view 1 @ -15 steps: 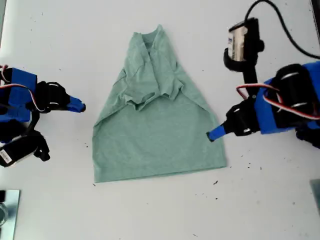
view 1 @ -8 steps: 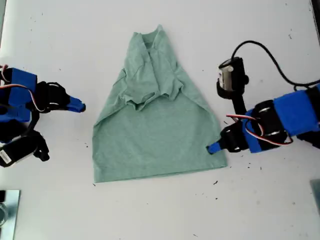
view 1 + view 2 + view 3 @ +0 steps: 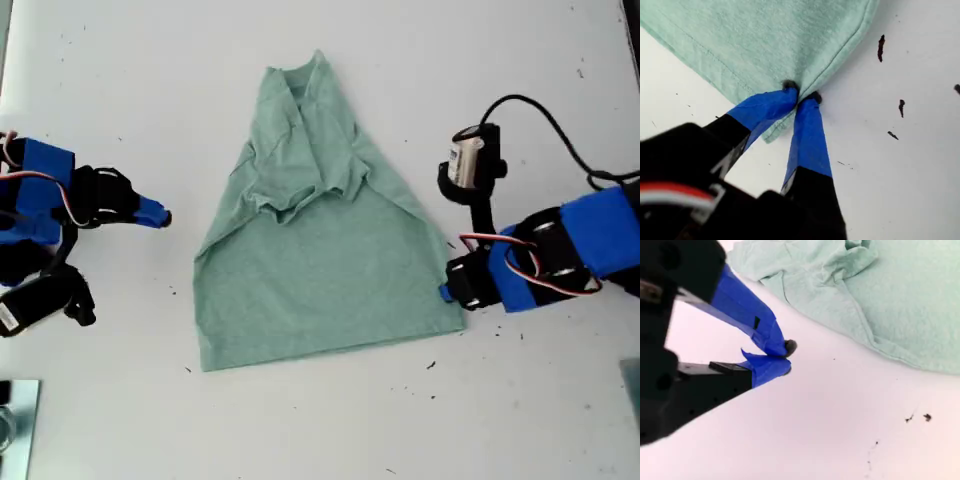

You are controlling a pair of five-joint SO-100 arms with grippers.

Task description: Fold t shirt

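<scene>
Here, the pale sage-green short-sleeved cloth t shirt (image 3: pixel 325 240) is spread on the white tabletop (image 3: pixel 300 430), neck away from the exterior camera, its sleeves already bunched inward across the chest so that the outline narrows toward the collar. The hem corner at the exterior view's right of the shirt is pinched between the blue-taped jaws of my first gripper (image 3: pixel 800 96); in the first wrist view the two tips meet on a small gather of fabric just inside the stitched hem. My second gripper (image 3: pixel 786 356) is clenched on nothing, its tips pressed together over bare tabletop, apart from the shirt's edge at the exterior view's left.

The step in hand is judged to be a fold started from the gripped corner. It would be done well if the pinch were kept firm, the corner raised only enough to clear the cloth beneath, and then carried over the shirt in a smooth arc, so that the hem is laid straight rather than dragged. The free side may slide, since nothing pins it.

Whether one layer or both layers are caught cannot be told. In the exterior view the jaw tips of the first gripper are largely hidden by the arm's body, and the arm beside the shirt's left edge is partly cut off by the frame.
</scene>
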